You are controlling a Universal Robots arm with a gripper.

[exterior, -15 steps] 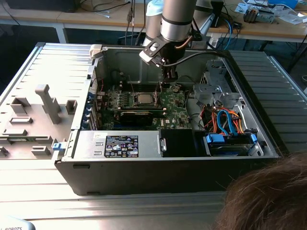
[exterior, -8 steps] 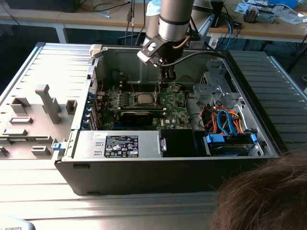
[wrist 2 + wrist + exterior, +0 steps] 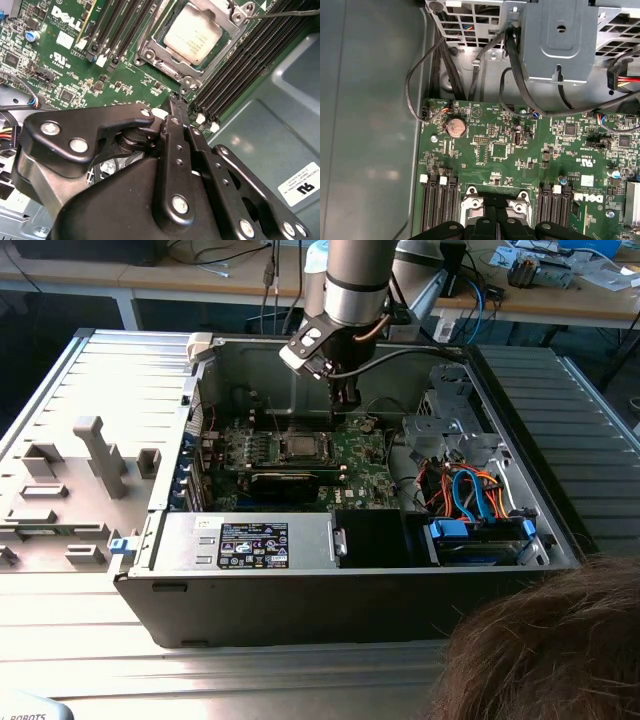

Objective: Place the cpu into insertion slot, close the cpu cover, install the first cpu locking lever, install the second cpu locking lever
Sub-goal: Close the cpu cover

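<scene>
— The pincer?
— The gripper (image 3: 176,102) has its fingers pressed together and empty, just beside the insertion slot (image 3: 169,69).
— And the cpu (image 3: 192,32)?
— Seated there, near the exterior view's centre. The cpu cover (image 3: 227,37) looks down.
— Which step?
— Probably a locking lever (image 3: 280,13). That thin wire calls for a precise push.

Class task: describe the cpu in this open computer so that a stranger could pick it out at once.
Look inside the open computer case at the green circuit board on its floor. Between two banks of long black memory slots sits the cpu. It alone is a small flat square with a dull silver-grey top, ringed by a silvery metal frame.
</scene>
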